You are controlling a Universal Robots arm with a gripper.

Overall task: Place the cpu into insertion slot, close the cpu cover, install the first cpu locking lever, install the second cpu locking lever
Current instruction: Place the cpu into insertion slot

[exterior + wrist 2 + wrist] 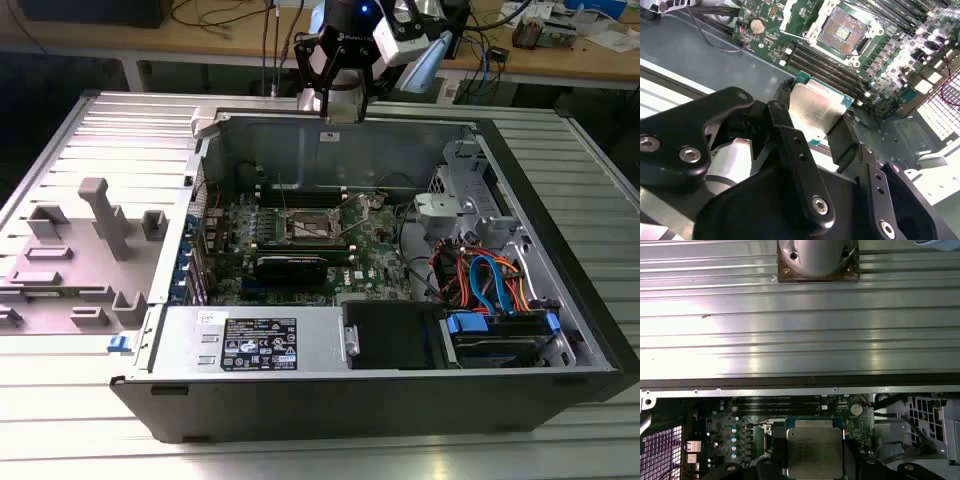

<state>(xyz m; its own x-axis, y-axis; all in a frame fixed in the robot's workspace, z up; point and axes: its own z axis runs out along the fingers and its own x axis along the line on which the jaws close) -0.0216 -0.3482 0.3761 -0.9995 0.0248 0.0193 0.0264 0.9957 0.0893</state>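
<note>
Surface: you are working on a ribbed silver metal table (pixel 90 440). An open computer case (pixel 380 400) lies on its side at the middle of the exterior view. Grey fixture blocks (pixel 100 215) stand on the table at 9 o'clock of the case.

Room: a wooden workbench (pixel 200 40) runs across 12 o'clock, with loose cables and small gear on it. The floor beneath it is dark.

Inside the case:
- The green motherboard (pixel 300 250) sits at centre.
- A labelled power supply (pixel 250 340) is at 6 o'clock of the board.
- Blue and orange cables (pixel 490 290) are bundled at 3 o'clock of the board.
- A long black graphics card (pixel 290 265) lies just at 6 o'clock of the insertion slot (pixel 315 228).

Gripper (pixel 340 105): in the exterior view it hangs at 12 o'clock, above the far wall of the case.

Pincer: in both wrist views your gripper (pixel 814 115) (pixel 814 462) is clamped on the cpu (pixel 817 107) (pixel 814 450). Its 2 black fingers (pixel 786 100) press against opposite edges of the chip, with the dull silver top facing the cameras.

Task thing: the cpu is held in the air, well apart from the insertion slot (pixel 840 31). The slot's contact field is bare inside its metal rim, and nothing is seated in it. In the second wrist view, black memory slots (pixel 825 65) lie between the chip and the slot. A coin battery (pixel 757 26) sits on the board nearby.

Cover and levers: you cannot tell their position from these views.
</note>
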